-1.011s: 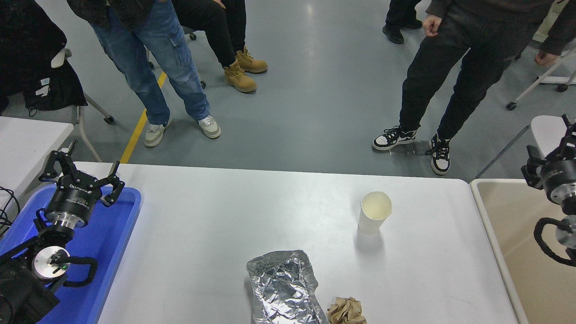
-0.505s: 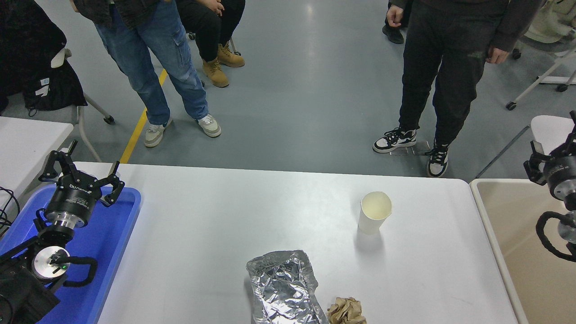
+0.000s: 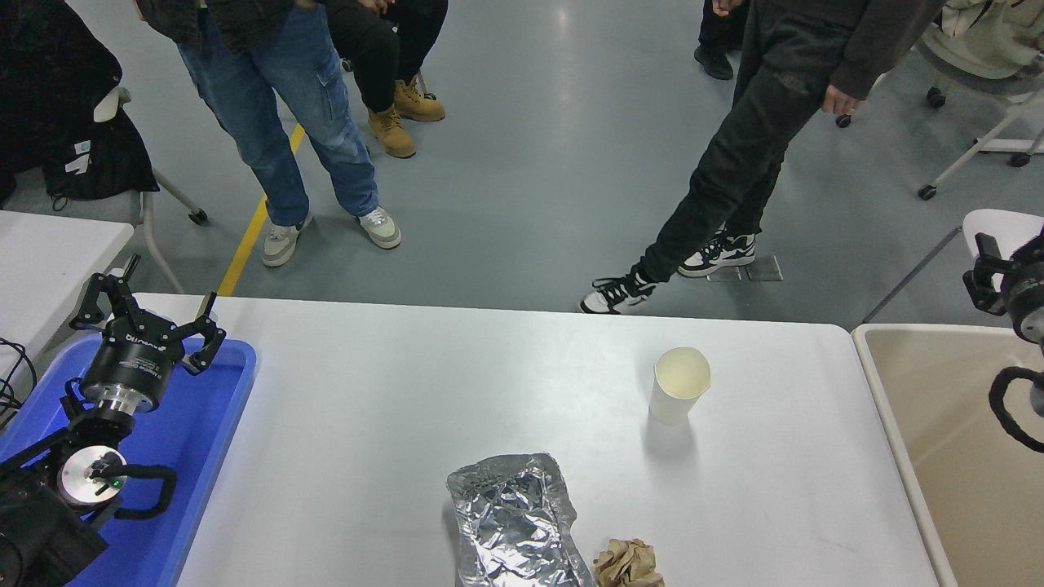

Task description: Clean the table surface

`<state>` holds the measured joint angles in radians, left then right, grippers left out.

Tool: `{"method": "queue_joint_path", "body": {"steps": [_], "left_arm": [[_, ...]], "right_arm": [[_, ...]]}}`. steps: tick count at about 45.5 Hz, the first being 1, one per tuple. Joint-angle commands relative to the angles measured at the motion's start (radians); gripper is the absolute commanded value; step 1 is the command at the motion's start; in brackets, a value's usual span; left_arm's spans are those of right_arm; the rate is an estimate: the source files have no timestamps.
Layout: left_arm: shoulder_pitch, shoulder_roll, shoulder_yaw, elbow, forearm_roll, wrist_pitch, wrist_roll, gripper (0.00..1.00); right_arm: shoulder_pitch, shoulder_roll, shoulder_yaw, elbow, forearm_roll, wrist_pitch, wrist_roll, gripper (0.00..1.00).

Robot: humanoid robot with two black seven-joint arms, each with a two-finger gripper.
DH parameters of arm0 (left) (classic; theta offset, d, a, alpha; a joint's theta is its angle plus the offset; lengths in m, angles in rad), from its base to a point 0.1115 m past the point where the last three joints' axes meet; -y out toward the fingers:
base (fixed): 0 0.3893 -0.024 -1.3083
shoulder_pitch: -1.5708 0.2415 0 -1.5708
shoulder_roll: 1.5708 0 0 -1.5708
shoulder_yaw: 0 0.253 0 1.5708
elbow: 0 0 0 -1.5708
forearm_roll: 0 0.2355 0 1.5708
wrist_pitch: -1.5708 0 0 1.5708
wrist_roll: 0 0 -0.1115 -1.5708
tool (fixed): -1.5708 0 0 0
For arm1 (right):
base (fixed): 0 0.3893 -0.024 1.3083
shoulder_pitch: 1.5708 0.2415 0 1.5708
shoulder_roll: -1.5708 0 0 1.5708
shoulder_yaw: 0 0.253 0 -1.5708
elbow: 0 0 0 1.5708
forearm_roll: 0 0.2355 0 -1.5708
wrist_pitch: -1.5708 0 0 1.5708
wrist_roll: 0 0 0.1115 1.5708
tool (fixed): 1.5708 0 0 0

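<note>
Three pieces of litter sit on the bench surface [image 3: 391, 424], the wide glossy white top that fills most of my view. I will place everything from the paper cup [image 3: 679, 385]. It stands upright and looks empty, toward the right half of the bench. Nearer to me and left of the cup lies a crumpled foil sheet [image 3: 514, 522], running off the lower edge of the picture. Just right of the foil's near end is a wad of brown paper [image 3: 626, 564], touching or almost touching it.

I judge all three to be light. The cup is thin-walled and would crush or tip, so I would take it across the rim or around the upper wall. The foil is soft and slippery; I would pinch a raised fold. The wad should give under a squeeze.

The beige bin [image 3: 889, 424] is right of the cup, beyond the bench's right end. My right tool [image 3: 995, 281] hangs above the bin's far side, mostly out of view, and I cannot tell its opening. My left tool [image 3: 151, 314] is parked far left of the cup over the blue tray [image 3: 208, 424], fingers spread wide, holding nothing.
</note>
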<state>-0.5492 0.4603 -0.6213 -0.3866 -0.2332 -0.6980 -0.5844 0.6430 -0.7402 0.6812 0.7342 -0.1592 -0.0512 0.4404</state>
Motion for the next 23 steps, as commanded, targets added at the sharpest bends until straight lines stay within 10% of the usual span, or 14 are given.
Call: {"method": "queue_joint_path", "body": {"steps": [1, 23], "left_arm": [[0.0, 0.0, 0.0, 0.0, 0.0, 0.0, 0.0, 1.0], [0.0, 0.0, 0.0, 0.0, 0.0, 0.0, 0.0, 1.0]], "right_arm": [[0.112, -0.122, -0.265, -0.013, -0.02, 0.031, 0.0, 0.99], [0.618, -0.116, -1.132, -0.088, -0.365, 0.301, -0.002, 0.99]]}}
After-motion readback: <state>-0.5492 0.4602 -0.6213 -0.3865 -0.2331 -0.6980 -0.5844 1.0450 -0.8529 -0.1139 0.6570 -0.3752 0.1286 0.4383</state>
